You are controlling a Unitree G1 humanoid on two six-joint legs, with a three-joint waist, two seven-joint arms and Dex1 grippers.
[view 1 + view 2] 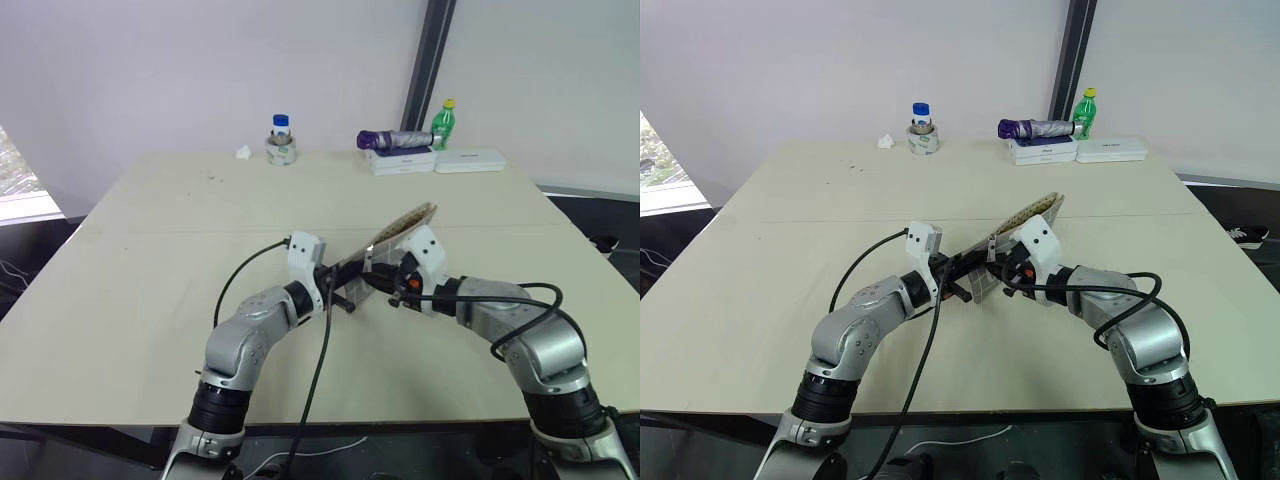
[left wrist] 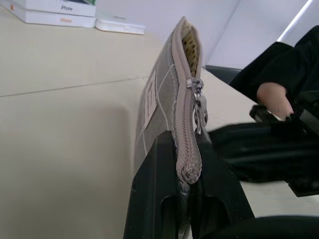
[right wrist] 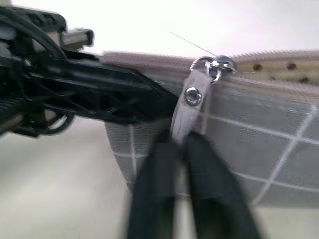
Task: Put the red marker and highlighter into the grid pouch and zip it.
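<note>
Grid pouch point(image 2: 164, 99) held on edge above the desk point(image 1: 150, 260), zipper side uppermost, between the two arms of the robot. The left gripper point(image 2: 187, 186) is pressed together on the closed end of the pouch, one black finger on each face, so that the fabric is kept taut and the zipper track lies in a straight, accessible line. The right gripper point(image 3: 180, 144) is pinching the grey zipper pull tab point(image 3: 188, 107), which hangs from the metal slider point(image 3: 215, 64); its two fingers meet on the tab with the pouch wall just behind them.

From the left gripper to the slider the teeth are joined; beyond the slider the mouth is still agape and shows a yellowish perforated lining point(image 3: 279, 67). This arrangement suits the closing step: one gripper anchors the end of the track while the other can draw the slider away from it.

The red marker and the highlighter are presumably inside the pouch, though its contents cannot be confirmed. At the far edge of the desk stand a roll of tape point(image 1: 281, 151) under a small bottle, two white boxes point(image 1: 440, 161), a folded purple umbrella point(image 1: 395, 139) and a green bottle point(image 1: 443, 122), all well apart from the working area.
</note>
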